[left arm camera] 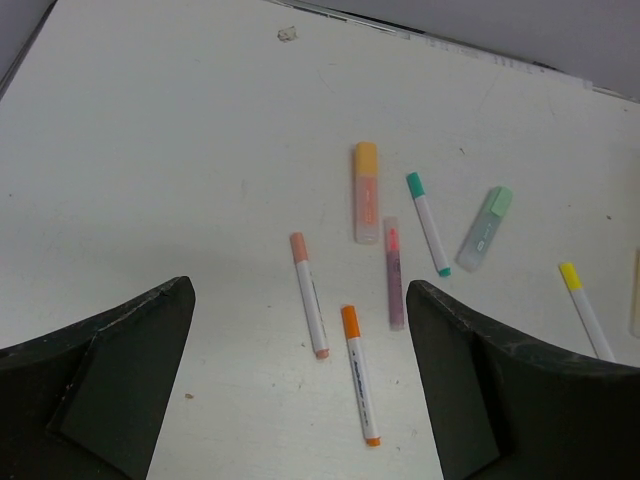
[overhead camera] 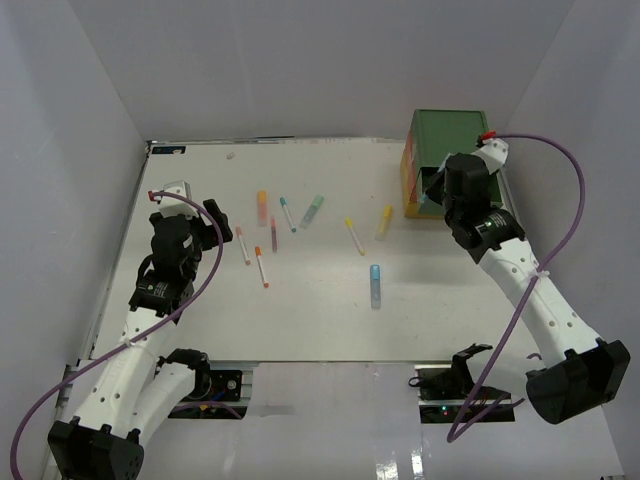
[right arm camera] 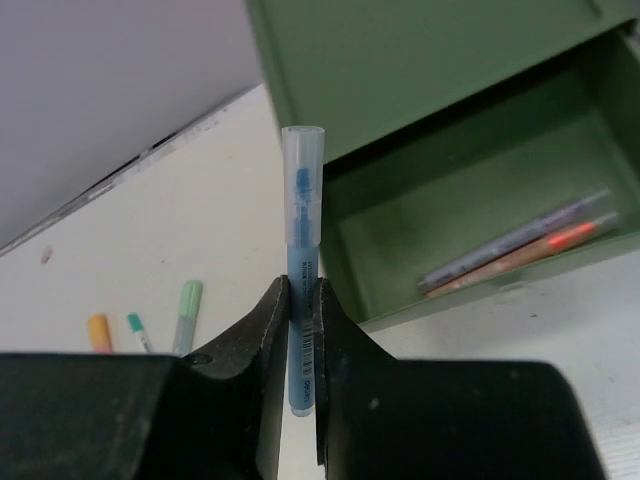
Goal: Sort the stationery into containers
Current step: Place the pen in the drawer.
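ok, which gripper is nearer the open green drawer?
Right. The right gripper, shut on a blue pen, is just in front of the green drawer. The left gripper hangs open across the table, over the loose pens on the left side.

From above and behind, one camera sees my whole table (overhead camera: pixel 320 320). My wrist cameras look close: left at loose pens (left arm camera: pixel 358 375), right into the drawer (right arm camera: pixel 400 230), sharing the orange highlighter (left arm camera: pixel 366 192).

Print on blue pen (right arm camera: pixel 302 262) illegible.
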You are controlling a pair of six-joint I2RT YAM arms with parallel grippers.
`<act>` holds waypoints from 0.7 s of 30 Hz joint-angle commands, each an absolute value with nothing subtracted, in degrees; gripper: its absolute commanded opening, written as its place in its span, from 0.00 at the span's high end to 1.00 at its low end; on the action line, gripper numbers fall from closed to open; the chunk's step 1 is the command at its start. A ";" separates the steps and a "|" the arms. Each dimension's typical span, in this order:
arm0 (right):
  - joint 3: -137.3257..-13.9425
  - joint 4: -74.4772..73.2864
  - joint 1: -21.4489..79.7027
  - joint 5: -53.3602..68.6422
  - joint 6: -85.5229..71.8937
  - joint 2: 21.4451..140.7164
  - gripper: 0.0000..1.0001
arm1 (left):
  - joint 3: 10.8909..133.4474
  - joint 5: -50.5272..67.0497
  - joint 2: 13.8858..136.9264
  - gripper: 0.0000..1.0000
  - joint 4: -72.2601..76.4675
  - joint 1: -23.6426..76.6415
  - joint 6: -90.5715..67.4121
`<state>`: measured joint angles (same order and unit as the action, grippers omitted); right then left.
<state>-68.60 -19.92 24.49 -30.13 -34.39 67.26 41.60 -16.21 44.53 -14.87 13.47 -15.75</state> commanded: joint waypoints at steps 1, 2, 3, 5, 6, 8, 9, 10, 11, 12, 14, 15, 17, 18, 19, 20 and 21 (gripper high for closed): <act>-64.26 -12.86 20.41 -34.71 -41.56 64.00 0.92 | 41.31 -15.47 44.38 0.02 -14.76 13.71 -16.00; -61.72 -11.61 19.61 -35.59 -42.62 63.46 0.92 | 41.31 -15.38 44.47 0.02 -14.77 13.71 -16.08; -60.92 -10.73 17.95 -35.94 -45.06 62.85 0.92 | 41.22 -15.38 44.47 0.02 -14.68 13.71 -16.00; -59.24 -10.11 16.36 -36.74 -47.10 62.40 0.92 | 41.31 -15.29 44.39 0.02 -14.77 13.71 -16.08; -58.54 -9.59 14.96 -36.91 -48.94 61.88 0.92 | 41.31 -15.29 44.47 0.02 -14.68 13.71 -16.00; -56.96 -7.65 13.11 -36.83 -50.44 61.70 0.92 | 41.31 -15.12 44.47 0.02 -14.68 13.71 -16.00; -56.61 -7.21 12.49 -36.57 -51.84 61.53 0.92 | 41.31 -15.12 44.47 0.02 -14.68 13.71 -16.08; -56.17 -5.73 12.05 -36.39 -52.46 61.35 0.92 | 41.22 -14.94 44.47 0.02 -14.68 13.71 -16.08; -55.38 -4.84 11.69 -36.04 -52.99 61.35 0.92 | 41.31 -14.77 44.47 0.02 -14.68 13.71 -16.00; -55.11 -4.14 11.08 -35.95 -53.43 61.35 0.92 | 41.31 -14.68 44.56 0.02 -14.76 13.71 -16.08; -55.19 -3.52 10.46 -35.51 -54.93 61.70 0.92 | 41.31 -14.77 44.56 0.02 -14.77 13.71 -16.08; -55.28 -3.25 9.85 -34.99 -55.28 61.96 0.92 | 41.31 -14.77 44.56 0.02 -14.68 13.71 -16.00; -55.46 -2.99 9.32 -33.67 -56.77 62.84 0.92 | 41.31 -14.68 44.39 0.02 -14.77 13.71 -16.00; -55.46 -2.73 8.88 -33.31 -57.21 63.28 0.92 | 41.31 -14.68 44.47 0.02 -14.68 13.71 -16.00; -55.46 -2.55 8.70 -33.14 -57.48 63.46 0.92 | 41.31 -14.68 44.47 0.02 -14.76 13.80 -16.08; -55.46 -2.37 8.61 -32.87 -58.00 63.72 0.92 | 41.40 -14.59 44.47 0.02 -14.77 13.71 -16.00; -55.37 -2.11 8.53 -32.78 -58.18 63.98 0.91 | 41.40 -14.50 44.47 0.02 -14.68 13.71 -16.08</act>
